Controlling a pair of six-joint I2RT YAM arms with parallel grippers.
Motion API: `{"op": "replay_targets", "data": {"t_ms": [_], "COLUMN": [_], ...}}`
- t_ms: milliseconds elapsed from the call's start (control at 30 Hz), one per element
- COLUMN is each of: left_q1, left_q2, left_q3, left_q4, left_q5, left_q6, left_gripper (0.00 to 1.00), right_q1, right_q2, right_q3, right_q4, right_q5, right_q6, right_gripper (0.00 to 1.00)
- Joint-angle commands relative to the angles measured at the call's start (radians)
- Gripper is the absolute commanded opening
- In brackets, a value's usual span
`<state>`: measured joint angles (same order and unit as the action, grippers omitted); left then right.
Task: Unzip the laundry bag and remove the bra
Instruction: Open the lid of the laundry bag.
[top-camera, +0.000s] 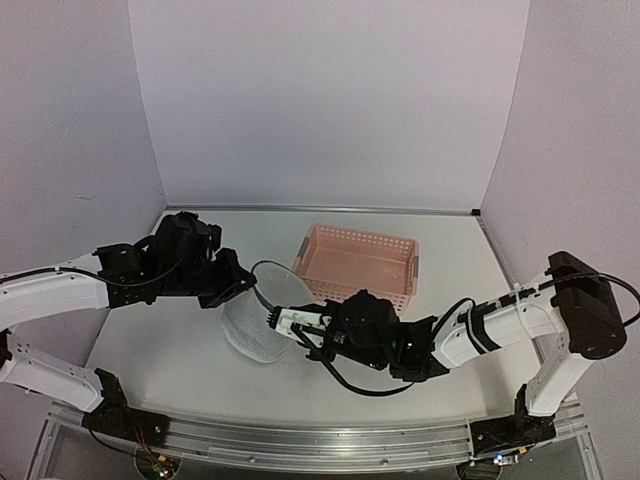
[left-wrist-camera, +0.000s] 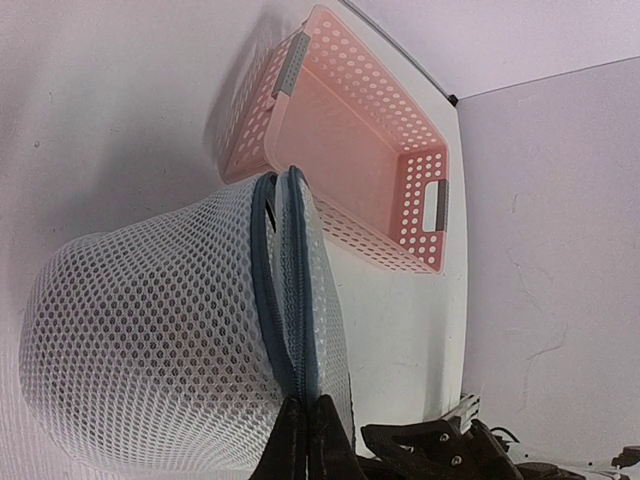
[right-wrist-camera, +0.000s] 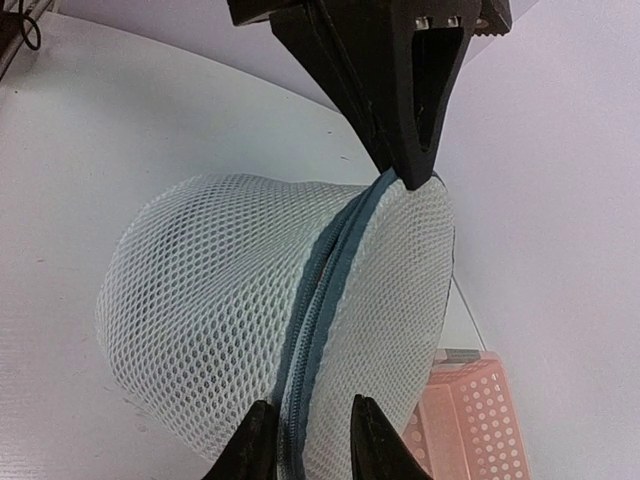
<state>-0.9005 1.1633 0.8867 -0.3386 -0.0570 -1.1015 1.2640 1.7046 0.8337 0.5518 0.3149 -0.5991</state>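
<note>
**A:** Where is the laundry bag, and how is it held?

**B:** The laundry bag (top-camera: 250, 335) is stood on the table (top-camera: 180, 385) near the middle, just left of the pink perforated basket (top-camera: 358, 262); its blue-grey zip band (right-wrist-camera: 320, 300) is pinched at the rim by the left gripper (left-wrist-camera: 308, 432), which is closed tight on it; the bra cannot be made out through the mesh.

**A:** And the right gripper?

**B:** The right gripper (right-wrist-camera: 305, 440) is set astride the zip band on the near side, its jaws partly apart; nothing is seen to be clamped, and the zip pull cannot be picked out.

**A:** How is the unzipping best done?

**B:** The pull should be nipped squarely; the rim should be kept taut by the left gripper; the pull is best drawn along the rim's curve, or the soft mesh may be dragged or crumpled.

**A:** What room is there?

**B:** Open table is seen near and left; the basket is close on the far right; the grippers are near each other, so the sweep is best led away from the left one.
</note>
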Motion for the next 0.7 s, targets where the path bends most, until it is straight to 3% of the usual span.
{"op": "replay_targets", "data": {"t_ms": [0, 400, 667], "left_q1": [-0.002, -0.002, -0.003], "left_q2": [-0.02, -0.021, -0.012], "left_q3": [0.018, 0.015, 0.018], "left_q4": [0.062, 0.063, 0.063], "left_q5": [-0.017, -0.017, -0.01], "left_q6": [0.003, 0.003, 0.009], "left_gripper": [0.0, 0.0, 0.0], "right_q1": [0.003, 0.003, 0.003], "right_q2": [-0.014, -0.038, -0.034], "right_q3": [0.023, 0.002, 0.005], "right_q4": [0.075, 0.089, 0.108], "right_q5": [0.033, 0.062, 0.083], "right_q6": [0.008, 0.009, 0.0], "right_gripper": [0.26, 0.27, 0.15]}}
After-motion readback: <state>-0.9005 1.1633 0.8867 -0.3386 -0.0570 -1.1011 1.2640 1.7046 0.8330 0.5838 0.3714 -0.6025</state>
